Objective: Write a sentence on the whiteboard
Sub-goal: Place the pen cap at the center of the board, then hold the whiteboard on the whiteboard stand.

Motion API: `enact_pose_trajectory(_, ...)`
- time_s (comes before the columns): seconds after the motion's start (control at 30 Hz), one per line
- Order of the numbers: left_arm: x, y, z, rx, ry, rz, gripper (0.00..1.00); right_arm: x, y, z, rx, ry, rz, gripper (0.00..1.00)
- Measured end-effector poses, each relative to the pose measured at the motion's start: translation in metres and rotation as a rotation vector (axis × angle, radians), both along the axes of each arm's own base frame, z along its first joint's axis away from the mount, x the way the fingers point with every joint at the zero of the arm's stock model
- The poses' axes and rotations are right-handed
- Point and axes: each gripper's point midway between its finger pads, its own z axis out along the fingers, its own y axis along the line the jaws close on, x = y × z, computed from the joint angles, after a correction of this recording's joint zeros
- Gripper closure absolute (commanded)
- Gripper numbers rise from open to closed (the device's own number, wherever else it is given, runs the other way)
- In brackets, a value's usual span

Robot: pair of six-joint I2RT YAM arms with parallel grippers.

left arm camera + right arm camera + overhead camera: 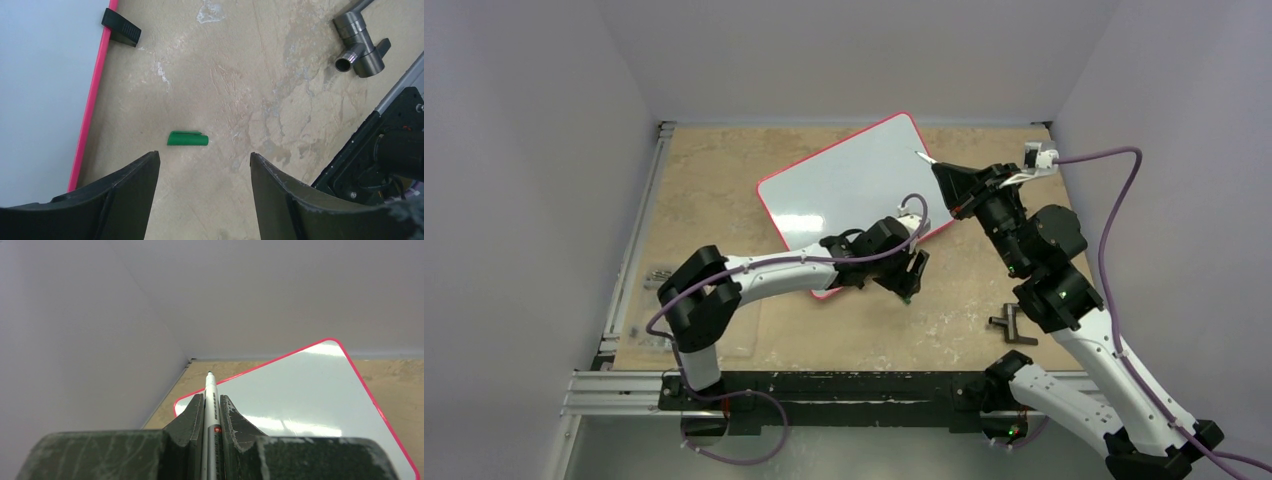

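Observation:
The whiteboard (854,180) lies tilted on the table, glossy white with a red-pink rim. Its surface is blank; no sentence shows in any view. My right gripper (946,178) is shut on a white marker (210,382). The uncapped tip (921,155) hovers over the board's right edge, and the board (300,390) shows at the lower right of the right wrist view. My left gripper (204,156) is open and empty, low over the table just right of the board's rim (92,100). A green marker cap (188,139) lies on the table just ahead of its fingers.
A grey metal T-shaped tool (1012,328) lies on the table near the right arm; it also shows in the left wrist view (357,47). A small black block (121,27) sits against the board's rim. A clear plastic box (649,310) lies at the left edge.

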Motion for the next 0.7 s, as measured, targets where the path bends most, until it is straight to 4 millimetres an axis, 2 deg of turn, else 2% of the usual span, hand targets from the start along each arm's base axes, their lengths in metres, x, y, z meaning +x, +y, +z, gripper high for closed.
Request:
enact_pose_trajectory(0.13, -0.004, 0.008, 0.029, -0.008, -0.025, -0.015, 0.33, 0.0, 0.0, 0.0, -0.009, -0.004, -0.003, 1.0)
enact_pose_trajectory(0.3, 0.007, 0.024, 0.104, -0.088, -0.124, -0.006, 0.32, 0.001, -0.001, 0.0, -0.024, -0.01, -0.006, 1.0)
enact_pose_trajectory(0.4, 0.027, 0.053, 0.145, -0.149, -0.177, 0.054, 0.32, 0.0, -0.001, -0.001, -0.032, -0.011, -0.007, 1.0)
enact_pose_trajectory(0.5, 0.053, 0.09, 0.171, -0.173, -0.23, 0.115, 0.32, 0.0, -0.001, 0.0, -0.037, -0.013, -0.006, 1.0)
enact_pose_trajectory(0.7, 0.092, 0.154, 0.185, -0.154, -0.182, 0.204, 0.33, 0.0, 0.002, 0.003, -0.046, -0.017, 0.009, 1.0)
